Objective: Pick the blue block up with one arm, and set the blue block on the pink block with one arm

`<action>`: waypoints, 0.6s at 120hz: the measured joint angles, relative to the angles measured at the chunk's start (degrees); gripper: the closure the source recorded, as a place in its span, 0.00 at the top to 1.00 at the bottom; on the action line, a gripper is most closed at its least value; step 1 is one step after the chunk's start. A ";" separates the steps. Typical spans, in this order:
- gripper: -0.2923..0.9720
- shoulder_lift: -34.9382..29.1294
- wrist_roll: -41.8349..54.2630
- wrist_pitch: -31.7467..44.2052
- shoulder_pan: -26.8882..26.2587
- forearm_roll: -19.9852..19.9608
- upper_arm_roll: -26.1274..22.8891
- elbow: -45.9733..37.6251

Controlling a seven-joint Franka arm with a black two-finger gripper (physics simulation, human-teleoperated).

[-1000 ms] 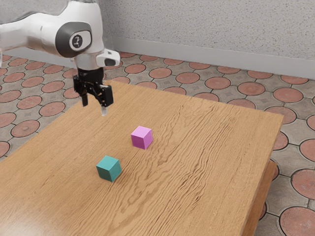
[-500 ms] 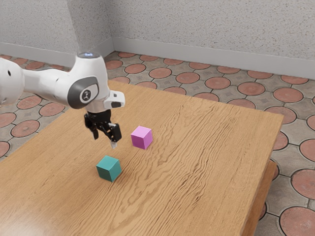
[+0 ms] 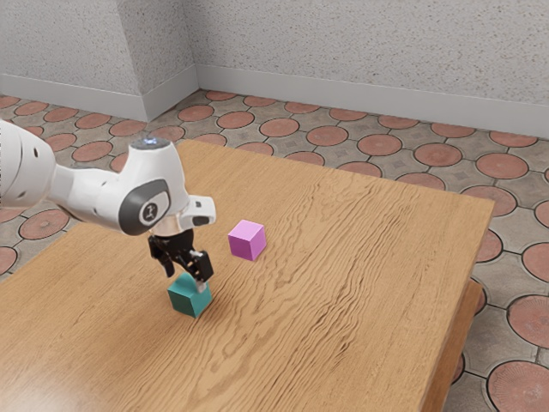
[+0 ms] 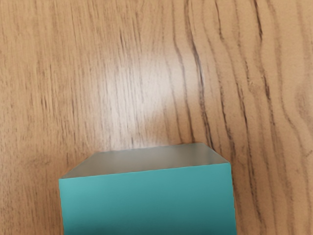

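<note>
On the table [image 3: 360, 257], toward the exterior view's left, the blue block [image 3: 191, 302] sits flat on the wood with the gripper [image 3: 185, 279] directly above it. The block is teal-blue in colour. The white arm [image 3: 94, 197] comes in from the exterior view's left and bends down, so the black fingers [image 3: 201, 273] point at the block's top. The fingers stand apart, their tips at about the level of the block's upper edge. Whether they touch the block cannot be told, and they are not clamped on it.

The exterior view gives the wider layout. The pink block [image 3: 247, 239] lies on the table up and to the right of the blue one, near it but apart, with bare wood between them. Beyond the table are a floor [image 3: 377, 142] of round reddish tiles and a grey speckled wall [image 3: 386, 43].

The wrist view gives the close detail. The blue block [image 4: 146, 200] lies just under the hand, one flat teal face and a paler greyish face meeting at a straight edge. Its sides sit square to the hand. The table's [image 4: 146, 73] grain runs past it, with a soft bright patch on the wood beyond the block.
</note>
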 joint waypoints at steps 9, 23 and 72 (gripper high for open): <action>0.77 0.69 0.01 0.85 0.21 -0.04 0.00 -0.01; 0.77 1.73 0.03 1.74 0.46 -0.07 0.00 0.05; 0.77 4.67 0.15 3.67 0.65 -0.09 0.00 0.34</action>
